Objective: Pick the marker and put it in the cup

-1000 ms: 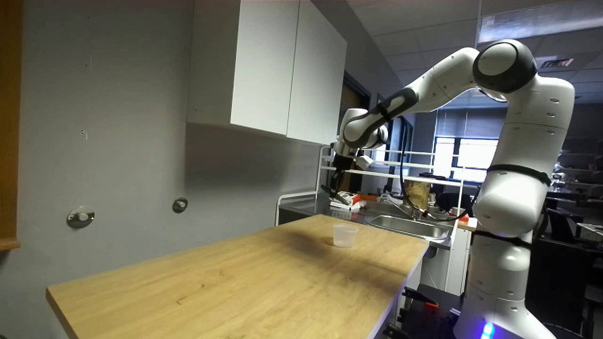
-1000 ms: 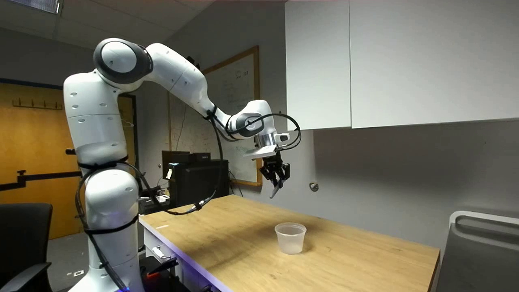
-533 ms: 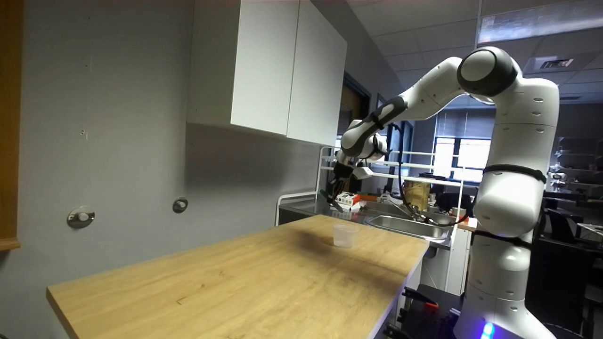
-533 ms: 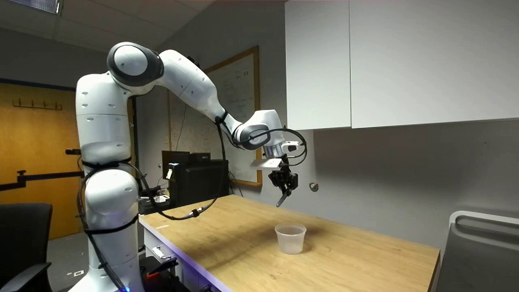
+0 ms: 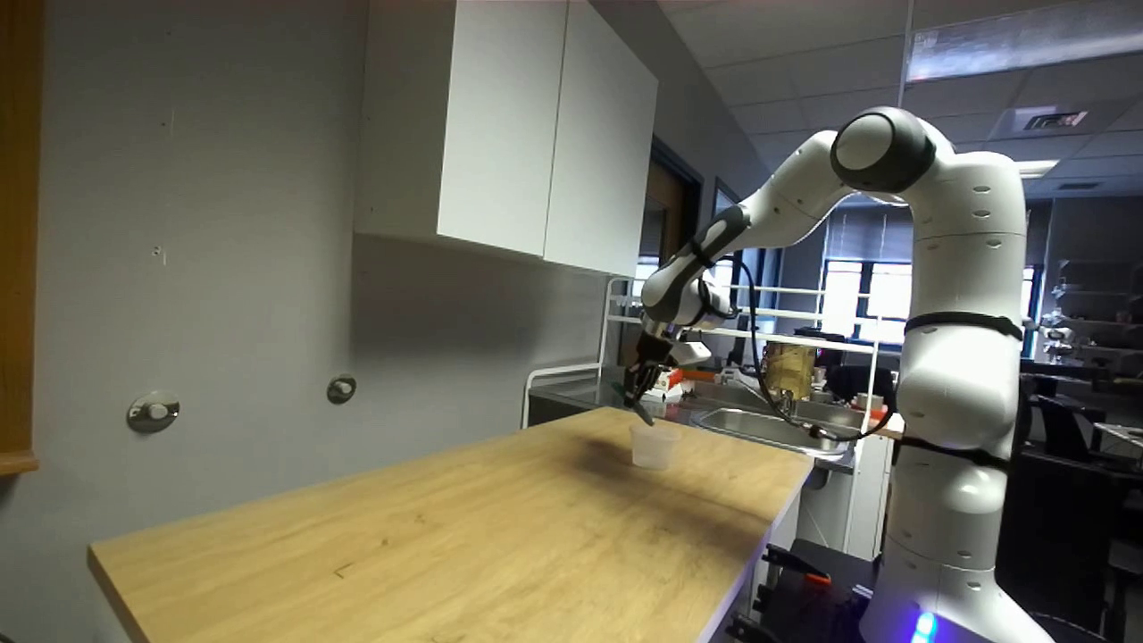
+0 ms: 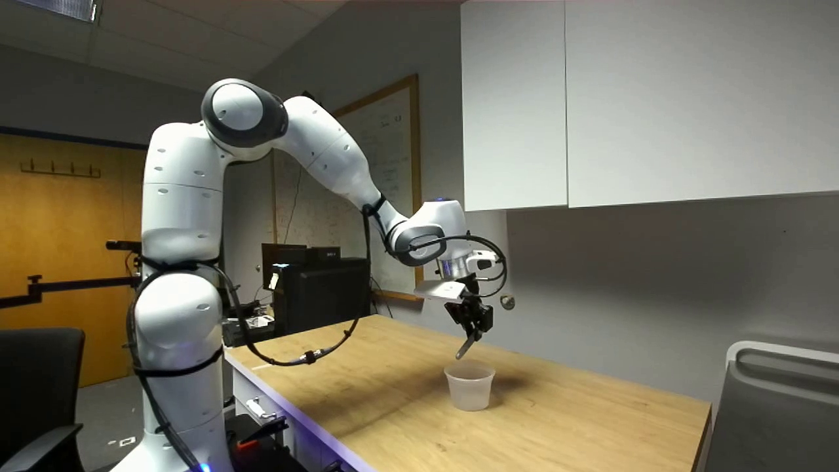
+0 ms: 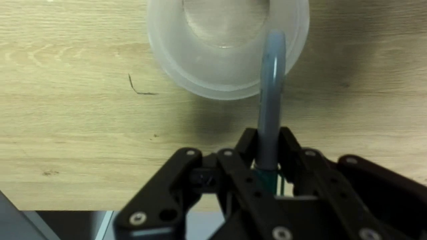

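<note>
The gripper (image 7: 268, 141) sits lower and nearer the cup (image 7: 223, 65) than a moment ago; insertion appears imminent. Wrist view, left to right: cup at top centre; tilted marker (image 7: 272, 86), clamped between the jaws, crossing the cup's lower-right rim. In an exterior view: office chair (image 6: 40, 393), lower left; wall cabinet (image 6: 649, 98), upper right. Likely obstruction: the cup's rim.

I am observing the cup (image 5: 654, 450) standing upright near the far edge of the worktop (image 5: 429, 536). The gripper (image 5: 635, 402) is holding the marker (image 5: 644, 415) tilted, its lower tip close to the cup's rim.
</note>
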You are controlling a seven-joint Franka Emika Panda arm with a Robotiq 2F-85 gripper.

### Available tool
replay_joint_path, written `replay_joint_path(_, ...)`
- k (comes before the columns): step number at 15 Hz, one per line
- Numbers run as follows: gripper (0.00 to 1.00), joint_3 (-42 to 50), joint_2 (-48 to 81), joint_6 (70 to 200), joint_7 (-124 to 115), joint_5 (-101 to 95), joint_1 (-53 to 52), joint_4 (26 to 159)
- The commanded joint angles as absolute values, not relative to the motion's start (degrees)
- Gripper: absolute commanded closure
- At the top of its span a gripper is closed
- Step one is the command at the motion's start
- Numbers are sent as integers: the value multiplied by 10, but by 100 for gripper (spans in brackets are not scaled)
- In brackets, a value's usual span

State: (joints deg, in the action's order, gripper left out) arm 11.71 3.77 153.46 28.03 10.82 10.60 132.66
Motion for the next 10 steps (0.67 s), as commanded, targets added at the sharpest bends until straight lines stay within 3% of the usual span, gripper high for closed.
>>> replay_joint_path(1, 91, 117, 38, 1545, 303, 113, 132, 1328)
replay_joint_path(5, 90, 113, 46, 1547, 315, 122, 147, 1328)
replay_joint_path(6, 53, 112, 48, 1545, 318, 122, 148, 1328)
replay_joint_path(7, 53, 112, 49, 1544, 317, 121, 149, 1328)
replay_joint_path(10, 34, 110, 51, 1542, 321, 120, 151, 1328)
